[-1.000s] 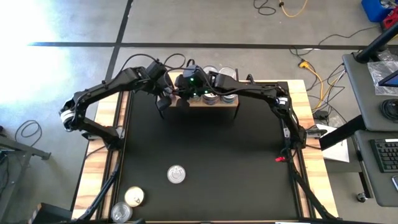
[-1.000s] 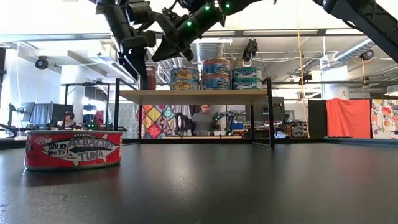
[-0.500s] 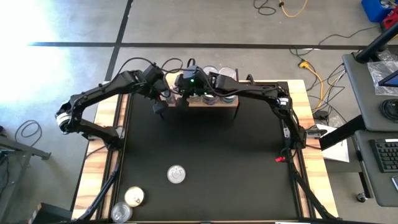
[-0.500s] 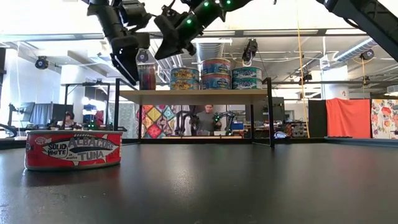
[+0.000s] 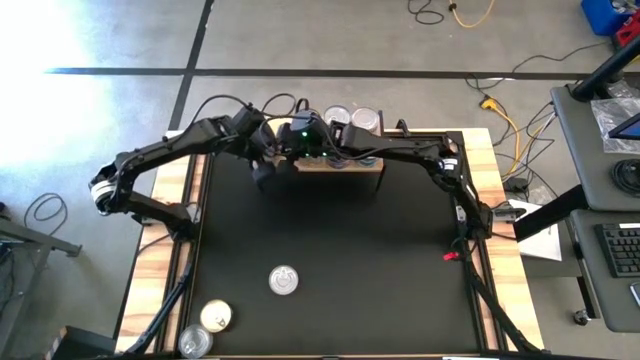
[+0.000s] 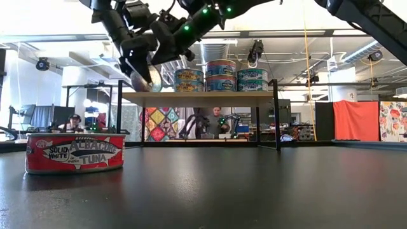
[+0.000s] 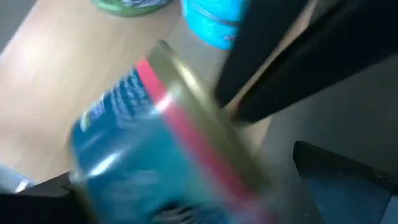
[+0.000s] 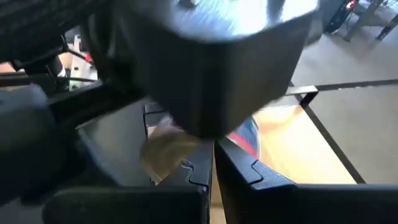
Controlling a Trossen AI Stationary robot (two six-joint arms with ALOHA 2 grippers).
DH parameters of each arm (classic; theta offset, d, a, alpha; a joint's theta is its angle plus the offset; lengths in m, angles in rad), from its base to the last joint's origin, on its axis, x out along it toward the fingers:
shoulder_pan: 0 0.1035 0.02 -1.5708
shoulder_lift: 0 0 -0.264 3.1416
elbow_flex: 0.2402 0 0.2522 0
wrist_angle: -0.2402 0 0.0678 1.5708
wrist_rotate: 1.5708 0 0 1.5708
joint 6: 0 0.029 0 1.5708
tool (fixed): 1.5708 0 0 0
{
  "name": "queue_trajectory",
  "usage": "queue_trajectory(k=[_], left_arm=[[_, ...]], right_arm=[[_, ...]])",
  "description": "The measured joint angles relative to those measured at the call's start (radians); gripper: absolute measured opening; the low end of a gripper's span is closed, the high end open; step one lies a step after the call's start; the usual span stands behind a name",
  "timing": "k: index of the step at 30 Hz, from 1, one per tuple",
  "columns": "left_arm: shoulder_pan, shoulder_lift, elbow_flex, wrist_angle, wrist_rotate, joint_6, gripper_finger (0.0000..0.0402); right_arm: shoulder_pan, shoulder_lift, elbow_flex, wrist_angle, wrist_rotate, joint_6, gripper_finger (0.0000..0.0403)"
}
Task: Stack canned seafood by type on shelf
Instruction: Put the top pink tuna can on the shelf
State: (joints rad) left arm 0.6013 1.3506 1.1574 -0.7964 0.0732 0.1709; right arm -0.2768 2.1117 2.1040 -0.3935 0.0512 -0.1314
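Both arms reach to the far edge of the table and meet there, wrists almost touching. The left gripper [image 5: 262, 168] hangs with its fingers spread as wide as they go, a tilted can [image 6: 147, 78] between them. The right gripper [image 5: 285, 150] sits just beside it, fingers [image 8: 214, 171] pressed together, that arm stretched long from the right side.

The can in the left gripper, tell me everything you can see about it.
The can is a short round tin with a gold-coloured lid, a blue label and a red band under its rim. It is tilted, lid facing outward, at the left end of the shelf. The left gripper holds it from above with jaws spread wide; whether it touches the board is unclear.
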Motion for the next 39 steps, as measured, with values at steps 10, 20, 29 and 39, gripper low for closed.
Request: queue_trajectory(k=[10, 20, 29, 39], left_arm=[[-0.029, -0.001, -0.001, 0.019, -0.003, 0.024, 0.0400], [-0.028, -0.043, 0.047, 0.000, -0.055, 0.045, 0.0400], [-0.016, -0.035, 0.054, -0.015, -0.115, 0.030, 0.0377], [-0.016, -0.017, 0.061, -0.028, -0.195, -0.010, 0.0231]], right_arm=[[0.000, 0.006, -0.005, 0.009, -0.005, 0.000, 0.0013], [0.002, 0.021, -0.005, 0.013, -0.006, 0.023, 0.0013], [-0.001, 0.024, -0.008, -0.005, 0.007, 0.025, 0.0013], [0.009, 0.015, -0.005, -0.021, 0.009, 0.011, 0.0013]])
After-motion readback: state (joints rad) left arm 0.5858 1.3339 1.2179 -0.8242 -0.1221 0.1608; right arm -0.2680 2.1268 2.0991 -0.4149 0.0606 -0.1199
